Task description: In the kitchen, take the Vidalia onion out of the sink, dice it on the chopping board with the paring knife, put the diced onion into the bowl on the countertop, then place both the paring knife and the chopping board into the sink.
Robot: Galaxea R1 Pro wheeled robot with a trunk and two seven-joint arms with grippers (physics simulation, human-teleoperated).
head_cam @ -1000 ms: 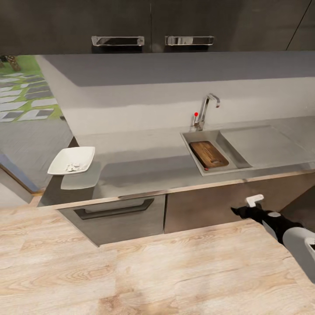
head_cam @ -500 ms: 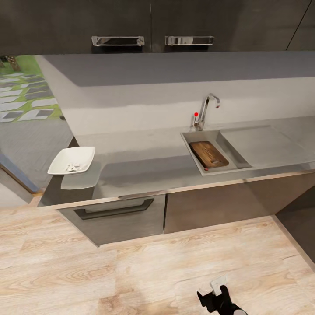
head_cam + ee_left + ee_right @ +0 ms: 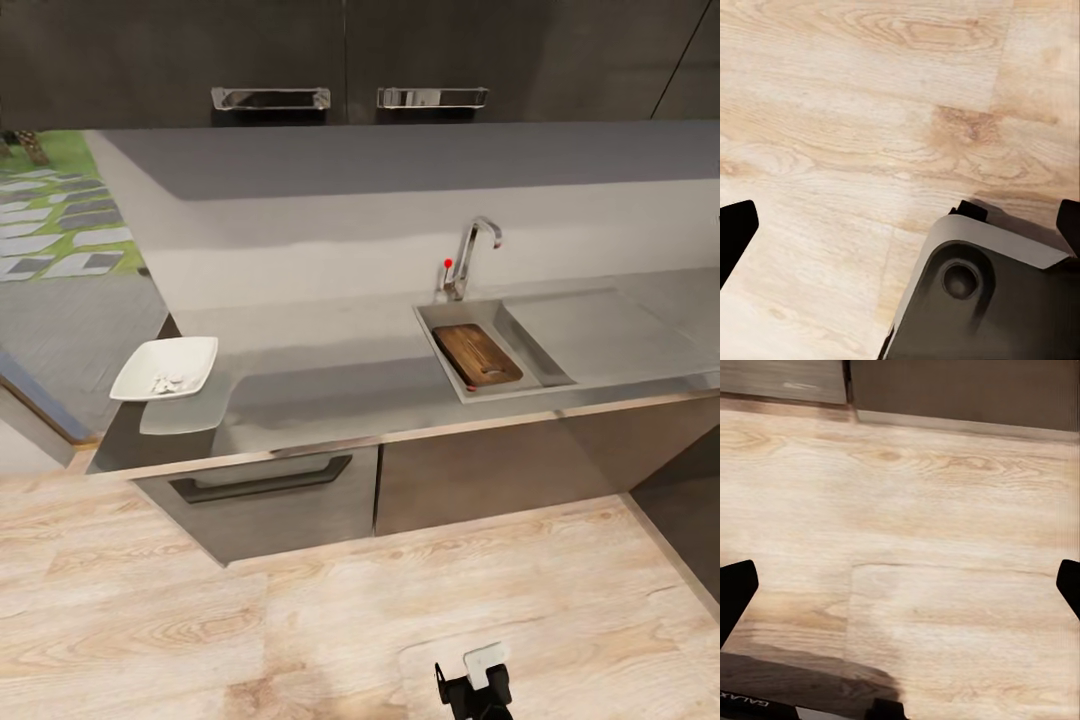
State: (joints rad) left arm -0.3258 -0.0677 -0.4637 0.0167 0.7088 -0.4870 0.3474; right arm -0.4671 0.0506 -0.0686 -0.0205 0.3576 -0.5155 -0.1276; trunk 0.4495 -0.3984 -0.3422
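Pale wood-plank flooring (image 3: 300, 620) spreads in front of dark grey base cabinets (image 3: 480, 470), one with a long recessed drawer handle (image 3: 262, 478). Above the cabinets a light grey wall (image 3: 330, 245) rises to dark upper cupboards (image 3: 340, 50) fitted with two chrome bar handles (image 3: 270, 97). Left of that wall, an opening shows green grass with grey paving stones (image 3: 55, 215). Lighting is soft and even.

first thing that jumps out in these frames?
The brown wooden chopping board lying inside the stainless-steel sink basin, below the chrome tap with its red knob. Next, the white shallow square bowl holding pale bits, at the grey countertop's left end. A gripper hangs low over the light wood floor.
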